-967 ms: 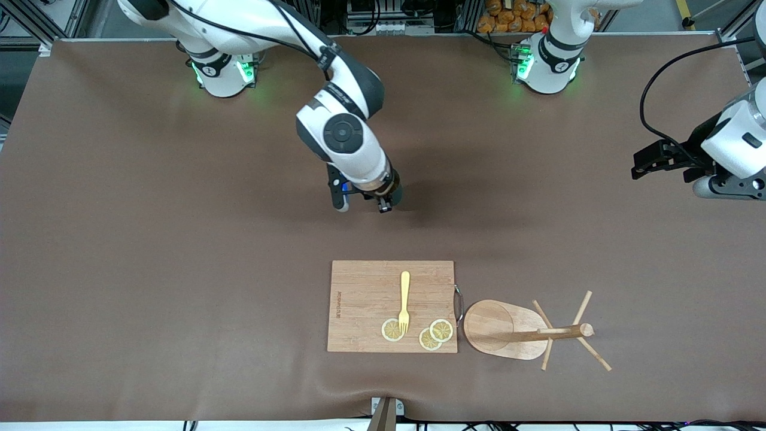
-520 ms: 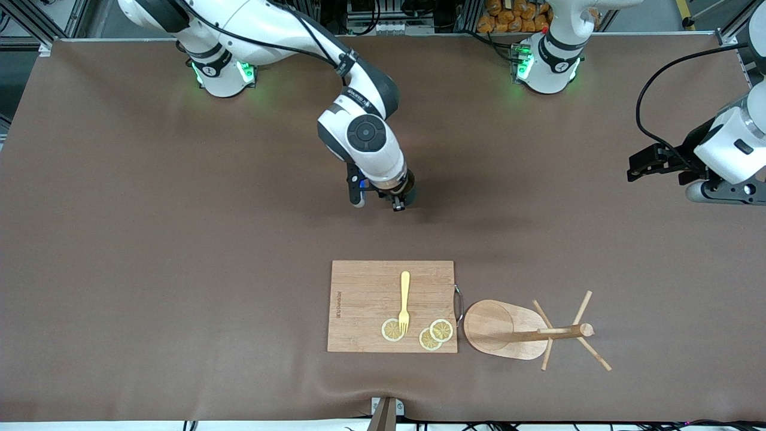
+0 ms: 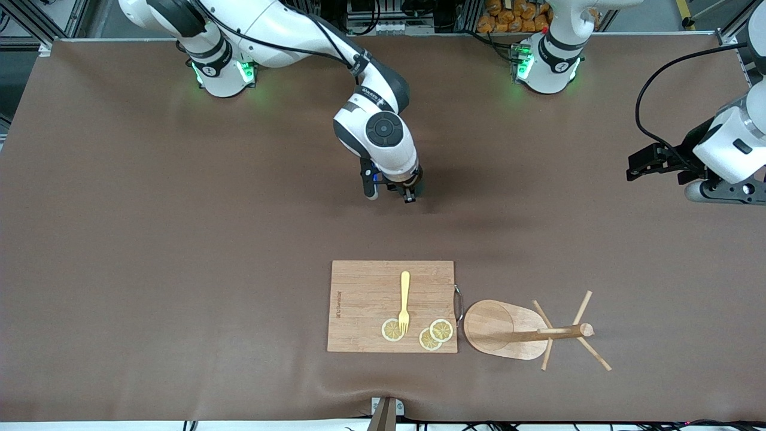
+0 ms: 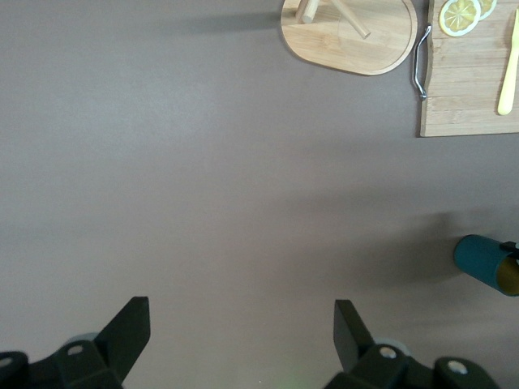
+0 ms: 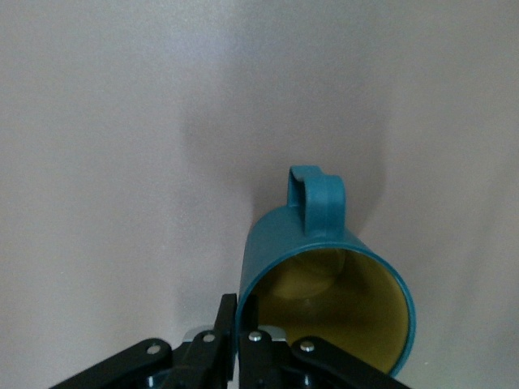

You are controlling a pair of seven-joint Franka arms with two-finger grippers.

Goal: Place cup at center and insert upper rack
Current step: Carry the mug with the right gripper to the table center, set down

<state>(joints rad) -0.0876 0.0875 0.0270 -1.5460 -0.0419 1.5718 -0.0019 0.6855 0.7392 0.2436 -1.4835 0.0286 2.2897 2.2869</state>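
Observation:
My right gripper [image 3: 407,194] is shut on the rim of the cup [image 5: 324,275], a teal mug with a yellowish inside. It holds the cup tilted over the bare middle of the table; one finger is inside the rim and one outside. In the front view the cup [image 3: 418,188] is mostly hidden under the wrist. It also shows in the left wrist view [image 4: 486,263]. The upper rack [image 3: 505,330], a light wooden mug tree, sits beside the cutting board, near the front camera. My left gripper [image 3: 639,167] is open and empty, over the left arm's end of the table.
A rectangular wooden cutting board [image 3: 365,299] lies near the front camera, with a yellow fork [image 3: 404,302] and three lemon slices [image 3: 429,335] on it. A metal handle [image 3: 459,304] sits on the board's edge beside the rack.
My right gripper has carried the cup toward the left arm's end of the table. My left arm has shifted only slightly.

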